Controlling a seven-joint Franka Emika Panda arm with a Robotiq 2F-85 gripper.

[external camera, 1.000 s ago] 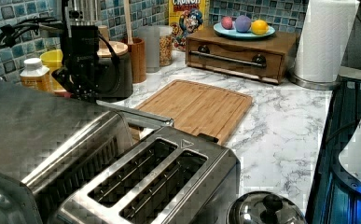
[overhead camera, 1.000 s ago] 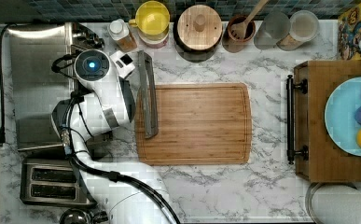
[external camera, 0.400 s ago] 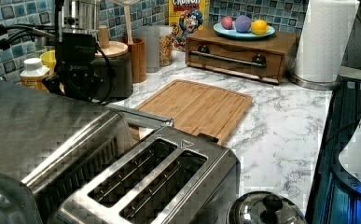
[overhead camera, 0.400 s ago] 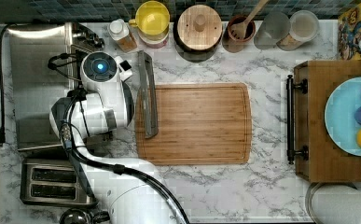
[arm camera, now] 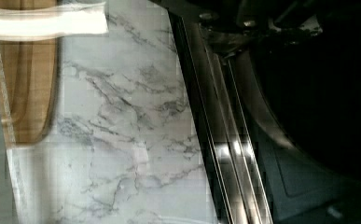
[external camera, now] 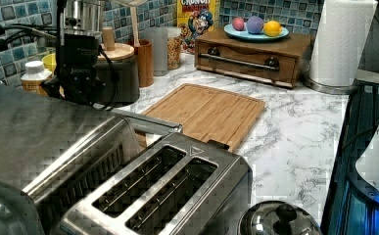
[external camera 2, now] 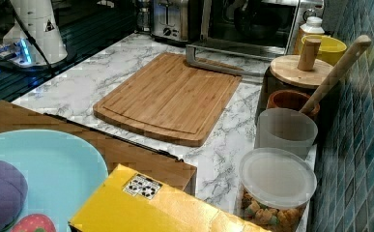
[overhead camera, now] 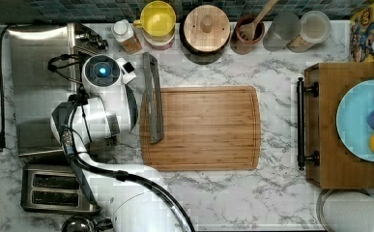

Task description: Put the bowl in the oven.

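The oven (overhead camera: 39,87) is seen with its door (overhead camera: 151,99) dropped open, the bowl is judged already inside or hidden, and the tool's state cannot be told.

We have the top view looking straight down on the marble counter (overhead camera: 271,193), with the oven (overhead camera: 37,87) at the top view's left and the wooden drawer box (overhead camera: 349,125) at the top view's right. Our left view sits low and close behind the toaster (external camera: 153,191) and faces along the counter toward the far drawer box. Our right view looks back the opposite way, from just above the blue plate (external camera 2: 39,164), with the oven far off. All three share the cutting board (overhead camera: 204,128). Our wrist view hangs close over the open oven door (arm camera: 225,140), facing down onto marble and a board corner.
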